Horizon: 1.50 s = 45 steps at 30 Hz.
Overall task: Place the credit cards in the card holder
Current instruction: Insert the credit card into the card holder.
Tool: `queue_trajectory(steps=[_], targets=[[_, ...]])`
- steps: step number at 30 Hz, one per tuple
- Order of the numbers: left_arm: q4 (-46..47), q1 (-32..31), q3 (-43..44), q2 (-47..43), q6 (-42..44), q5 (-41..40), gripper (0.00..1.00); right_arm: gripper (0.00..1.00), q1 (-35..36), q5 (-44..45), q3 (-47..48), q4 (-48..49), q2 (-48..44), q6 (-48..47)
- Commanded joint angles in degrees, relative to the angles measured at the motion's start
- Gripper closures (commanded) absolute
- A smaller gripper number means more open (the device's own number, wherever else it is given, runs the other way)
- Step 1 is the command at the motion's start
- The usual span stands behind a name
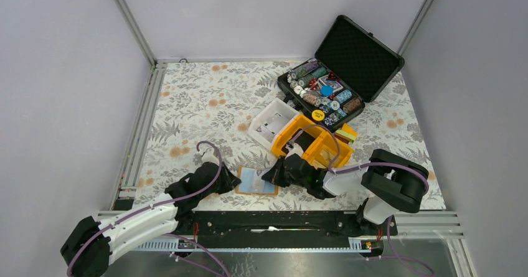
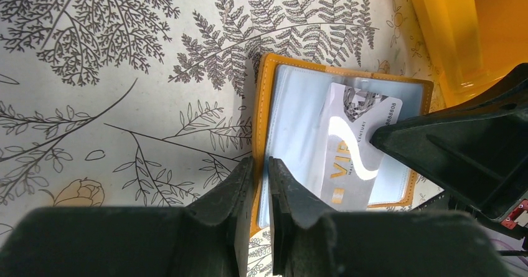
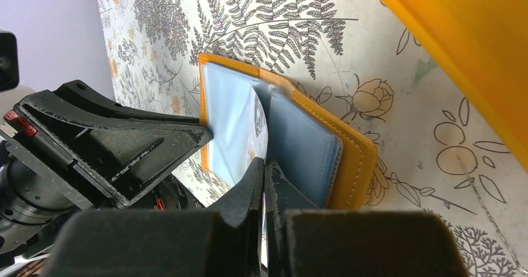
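Grey walls stand around the worktop (image 1: 205, 96), which carries a cloth with ferns and flowers. My left pincer (image 2: 261, 168) is almost closed and pinches the orange border of the card holder (image 2: 292, 115). My right pincer (image 3: 264, 171) is fully closed on the edge of the credit card (image 2: 352, 146). I count one card, one card holder, two orange bins (image 1: 311, 141), one white bin (image 1: 272, 122) and one black case (image 1: 358, 53). The card holder lies open between both pincers, near the front edge. It is orange outside with pale blue pockets, and the silver card lies over its inside.
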Motion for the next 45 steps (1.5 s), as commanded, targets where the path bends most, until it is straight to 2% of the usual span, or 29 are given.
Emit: queue_trajectory(steps=[1,7,17,20,22,25,28,32,38,45], targets=[[-1.2,0.4,0.8,0.3,0.4,-0.2,0.84,1.00,1.9,0.3,-0.2,-4.2,1.2,0.2],[0.1,0.4,0.2,-0.7,1.2,0.8,0.84,1.00,2.6,0.8,-0.2,-5.5,1.3,0.2],[5.5,0.4,0.2,1.3,6.0,7.5,0.83,1.00,3.0,0.1,4.8,-4.7,7.5,-1.9],[6.3,0.4,0.3,1.6,5.8,8.5,0.83,0.99,3.2,1.4,7.5,-7.8,8.3,-3.6],[5.8,0.4,0.4,1.4,5.5,8.3,0.83,0.94,3.4,2.8,9.1,-10.8,8.0,-4.9],[3.7,0.4,0.7,0.4,4.8,7.1,0.83,0.80,3.7,5.1,9.3,-14.1,6.4,-6.0],[1.9,0.4,1.0,-0.5,4.5,6.5,0.77,0.71,4.0,7.0,9.3,-17.4,3.8,-7.2],[0.4,0.4,1.7,-1.3,4.8,6.6,0.64,0.58,4.7,8.8,10.9,-22.2,0.6,-9.3],[2.6,0.4,1.3,-3.2,7.0,9.5,0.51,0.51,5.6,10.6,13.1,-27.4,-1.8,-10.2],[8.5,0.4,-0.1,-3.1,7.6,13.7,0.49,0.49,7.5,13.4,15.1,-31.3,-2.7,-11.0]])
